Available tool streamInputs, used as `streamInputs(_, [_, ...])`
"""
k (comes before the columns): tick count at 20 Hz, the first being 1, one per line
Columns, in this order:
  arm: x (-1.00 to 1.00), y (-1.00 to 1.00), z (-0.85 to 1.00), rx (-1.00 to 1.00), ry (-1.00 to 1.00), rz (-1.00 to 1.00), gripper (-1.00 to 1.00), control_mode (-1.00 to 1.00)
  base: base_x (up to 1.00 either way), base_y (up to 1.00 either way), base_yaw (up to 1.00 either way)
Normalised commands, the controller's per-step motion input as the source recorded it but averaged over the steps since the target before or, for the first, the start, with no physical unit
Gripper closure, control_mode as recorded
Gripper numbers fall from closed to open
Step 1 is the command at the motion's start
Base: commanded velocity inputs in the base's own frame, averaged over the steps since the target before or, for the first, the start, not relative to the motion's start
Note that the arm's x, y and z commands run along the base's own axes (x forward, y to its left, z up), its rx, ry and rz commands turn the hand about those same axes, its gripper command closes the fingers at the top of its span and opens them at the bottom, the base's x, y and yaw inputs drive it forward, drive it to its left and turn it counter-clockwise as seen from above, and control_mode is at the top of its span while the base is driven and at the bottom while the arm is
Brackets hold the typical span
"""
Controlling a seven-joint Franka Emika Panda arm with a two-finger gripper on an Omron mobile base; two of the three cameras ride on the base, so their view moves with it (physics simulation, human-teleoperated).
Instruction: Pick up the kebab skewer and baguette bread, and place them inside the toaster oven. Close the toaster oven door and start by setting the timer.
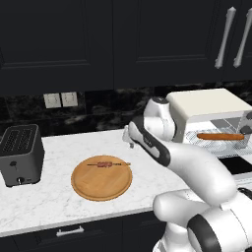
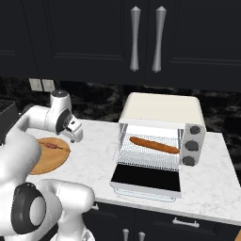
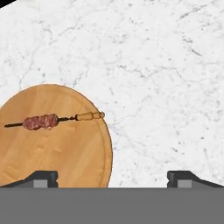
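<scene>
- Tool (image 3: 112, 177): jaws stand wide apart and hold nothing; in the hand view the two tips rise at the lower edge, one over the board's edge, one over bare marble. In the right base view the hand hangs above the tabletop (image 2: 99, 141), just beside the board.
- Kebab skewer (image 3: 52, 120): lies flat on the round wooden board (image 3: 65, 153), near its far rim. Meat chunks are bunched toward one end; a pale handle reaches the board's edge at the other, and a thin dark tip pokes out past the meat.
- Baguette bread (image 2: 154, 145): rests on the wire rack inside the toaster oven (image 2: 162, 113), lying lengthwise across it.
- Toaster oven door (image 2: 147, 178): folded down and open, dark glass facing up.
- Dark slot toaster (image 1: 19, 153): stands well apart at the far side of the board; no part in the job.
- Handling judgement, skewer: light, stiff and very thin. It lies flush on the board, so little height is offered to the fingers.
- Recommended hold: close across the meat cluster, the thickest and least slippery part, jaws set square to the stick.
- Risk: a grip on the bare stick or handle may roll, pivot or slip.
- Progress judgement: bread placed; skewer, door and timer outstanding.
</scene>
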Motion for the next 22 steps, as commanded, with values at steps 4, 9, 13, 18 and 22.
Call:
streamInputs(4, [0.0, 0.67, -0.67, -0.11, 0.0, 0.58, -1.0, -1.0, 0.0, 0.0, 0.0])
streamInputs(9, [0.01, 0.84, -0.58, -0.11, 0.0, 0.57, -1.0, -1.0, 0.0, 0.0, 0.0])
streamInputs(13, [0.06, 0.52, 0.0, -0.04, 0.0, 0.27, -1.0, -1.0, 0.0, 0.0, 0.0])
streamInputs(18, [0.33, 0.17, -0.01, -0.03, 0.0, 0.32, -1.0, -1.0, 0.0, 0.0, 0.0])
streamInputs(22, [0.25, 0.1, -0.02, -0.06, 0.0, 0.38, -1.0, -1.0, 0.0, 0.0, 0.0])
